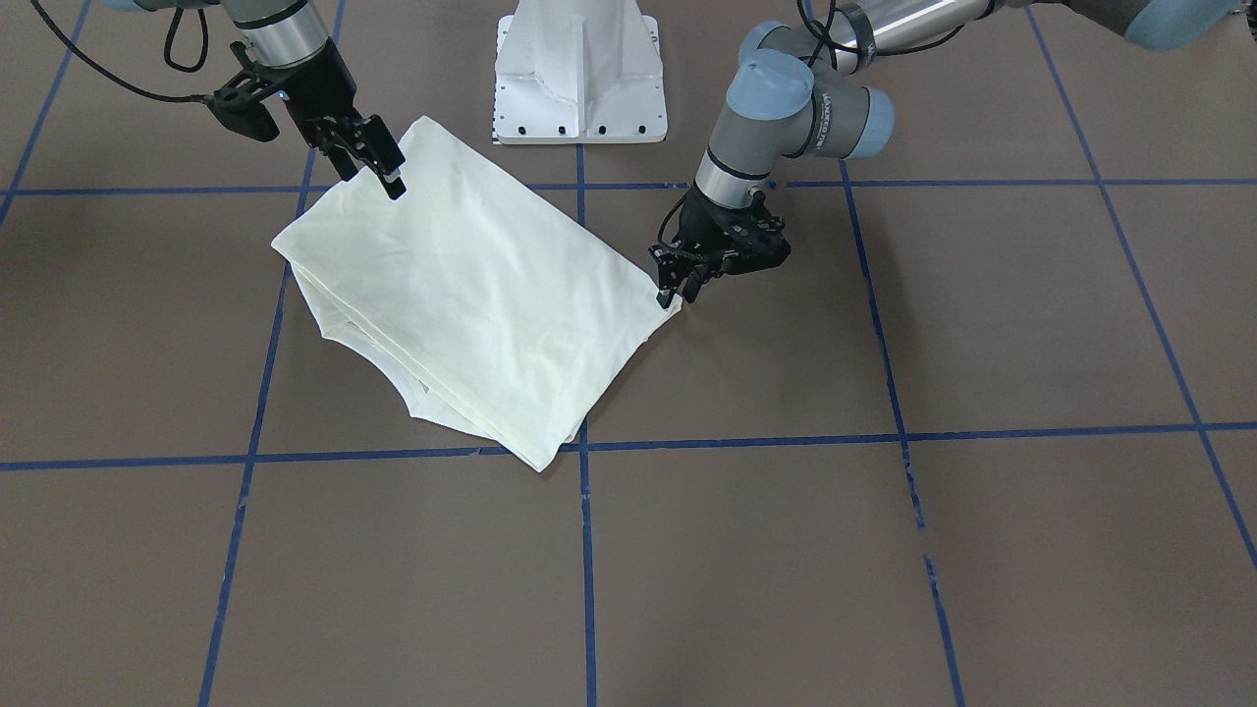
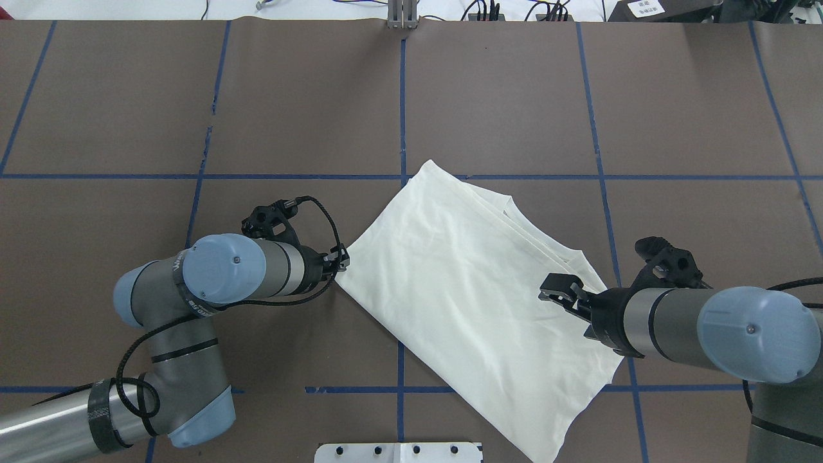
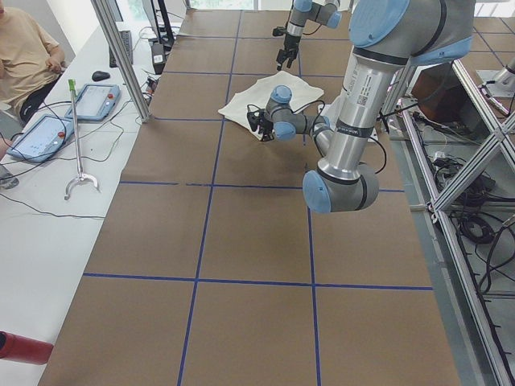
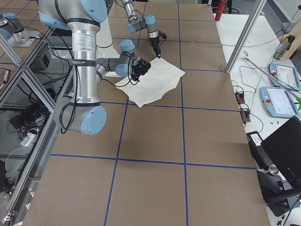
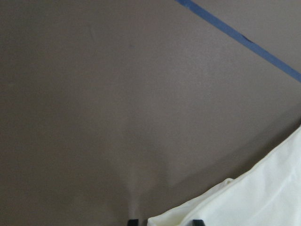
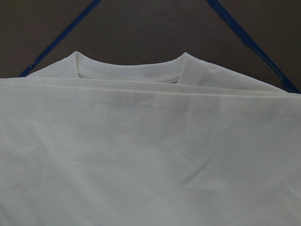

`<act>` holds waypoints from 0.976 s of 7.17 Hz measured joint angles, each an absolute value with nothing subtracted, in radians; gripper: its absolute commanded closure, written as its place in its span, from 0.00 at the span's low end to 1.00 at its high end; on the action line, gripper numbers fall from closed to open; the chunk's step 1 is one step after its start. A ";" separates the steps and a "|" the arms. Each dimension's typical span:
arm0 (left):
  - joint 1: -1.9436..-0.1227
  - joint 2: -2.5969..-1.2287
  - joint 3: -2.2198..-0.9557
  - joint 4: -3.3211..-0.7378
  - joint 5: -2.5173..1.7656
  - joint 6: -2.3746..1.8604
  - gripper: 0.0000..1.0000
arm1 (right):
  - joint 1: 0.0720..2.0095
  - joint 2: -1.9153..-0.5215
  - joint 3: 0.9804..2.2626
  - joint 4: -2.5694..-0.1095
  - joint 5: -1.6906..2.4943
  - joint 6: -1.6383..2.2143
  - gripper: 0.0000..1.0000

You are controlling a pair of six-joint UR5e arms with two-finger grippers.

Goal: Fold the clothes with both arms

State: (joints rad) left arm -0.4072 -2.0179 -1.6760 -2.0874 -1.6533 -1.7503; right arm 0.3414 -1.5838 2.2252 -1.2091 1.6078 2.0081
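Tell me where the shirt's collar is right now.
Overhead view: the collar peeks from the folded T-shirt's far right edge, just beyond the right gripper.

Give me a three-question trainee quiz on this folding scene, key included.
1. True or false: the shirt lies fully spread, sleeves out.
2. Which wrist view shows the collar? A) left B) right C) both
3. Fill in: the left pincer sits at a ___ of the shirt.
Key: 1 false, it is folded into a rough rectangle; 2 B; 3 corner.
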 measured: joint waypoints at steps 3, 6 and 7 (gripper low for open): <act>-0.408 -2.015 -1.671 -2.085 -1.648 -1.745 1.00 | 0.342 -1.583 2.221 -1.210 1.606 2.010 0.00; -0.462 -2.017 -1.660 -2.090 -1.646 -1.657 1.00 | 0.341 -1.576 2.198 -1.209 1.600 2.011 0.00; -0.504 -2.027 -1.646 -2.095 -1.648 -1.602 1.00 | 0.340 -1.573 2.195 -1.209 1.600 2.011 0.00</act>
State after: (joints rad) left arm -0.5043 -2.0270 -1.6460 -2.0947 -1.6479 -1.6018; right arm 0.3400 -1.5732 2.1953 -1.2088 1.6005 2.0107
